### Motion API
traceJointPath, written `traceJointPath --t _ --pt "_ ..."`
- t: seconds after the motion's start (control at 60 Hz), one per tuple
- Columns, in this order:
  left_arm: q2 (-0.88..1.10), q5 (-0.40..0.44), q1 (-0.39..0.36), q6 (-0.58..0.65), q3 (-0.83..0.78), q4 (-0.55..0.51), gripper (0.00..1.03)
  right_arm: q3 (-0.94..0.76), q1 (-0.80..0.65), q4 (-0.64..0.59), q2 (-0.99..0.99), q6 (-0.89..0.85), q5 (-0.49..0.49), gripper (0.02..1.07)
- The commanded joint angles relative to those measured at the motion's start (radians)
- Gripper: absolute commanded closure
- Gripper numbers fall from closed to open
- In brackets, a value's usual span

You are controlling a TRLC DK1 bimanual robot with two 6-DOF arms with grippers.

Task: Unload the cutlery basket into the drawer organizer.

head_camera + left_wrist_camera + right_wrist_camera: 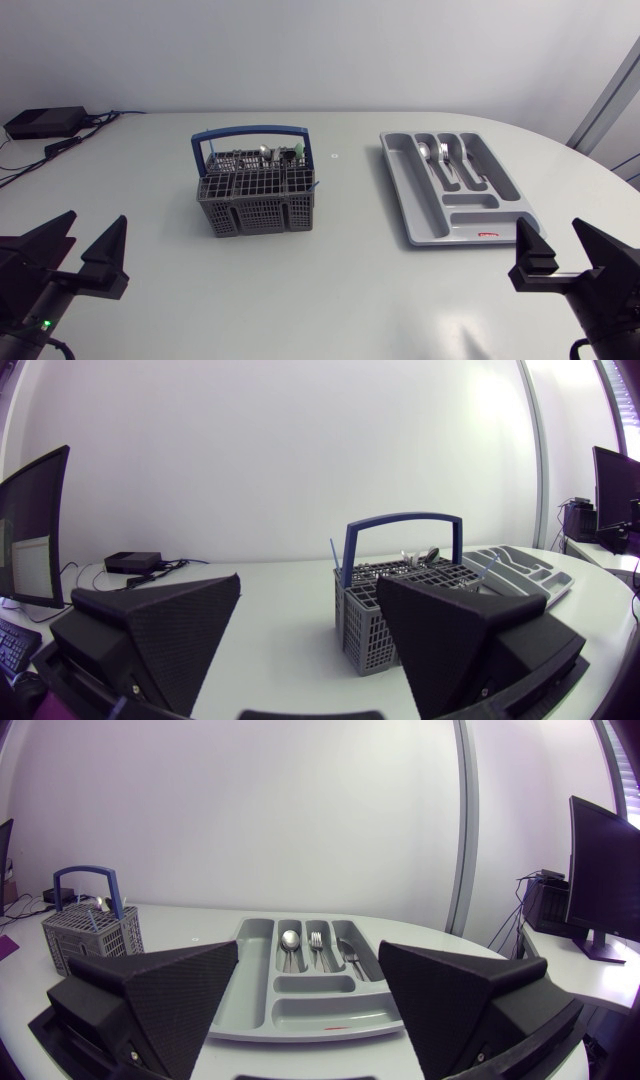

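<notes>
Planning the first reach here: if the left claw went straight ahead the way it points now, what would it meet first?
Probably the cutlery basket, ahead of the open left claw across bare table, slightly off-centre; depth is unclear, so it might graze it.

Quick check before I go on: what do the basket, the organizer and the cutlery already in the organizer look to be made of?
Basket: probably moulded plastic, matte grey, with a grid of holes in its walls. Its blue handle looks plastic too.
Organizer: likely plastic, smooth light grey, with rounded moulded compartments.
Cutlery: seems polished metal, silvery with bright glints.
</notes>
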Motion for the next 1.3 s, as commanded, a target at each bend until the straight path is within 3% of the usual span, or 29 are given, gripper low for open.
traceJointPath --t 0.0,0.467,0.667,0.933,1.067,1.283 --pt "-0.007 -0.001 -0.009 0.000 -0.022 -0.001 0.05 -0.017 0.007 -0.007 -0.005 0.024 -0.004 0.06" --pt "-0.010 -0.001 -0.015 0.005 -0.016 0.010 0.05 -0.017 0.010 -0.004 -0.007 0.024 -0.007 0.06" --pt "0.029 -0.001 -0.017 -0.001 0.121 -0.096 0.05 0.051 0.014 -0.004 0.007 0.029 -0.004 0.07" --pt "0.374 -0.001 -0.034 -0.006 0.377 -0.160 0.06 0.217 0.085 0.049 0.320 0.075 0.022 0.07" --pt "0.654 0.001 -0.039 -0.004 0.527 -0.212 0.08 0.316 0.128 0.059 0.509 0.109 0.030 0.07" --pt "1.010 0.001 -0.028 0.007 0.728 -0.280 0.12 0.505 0.234 -0.033 0.817 0.109 0.065 0.07"
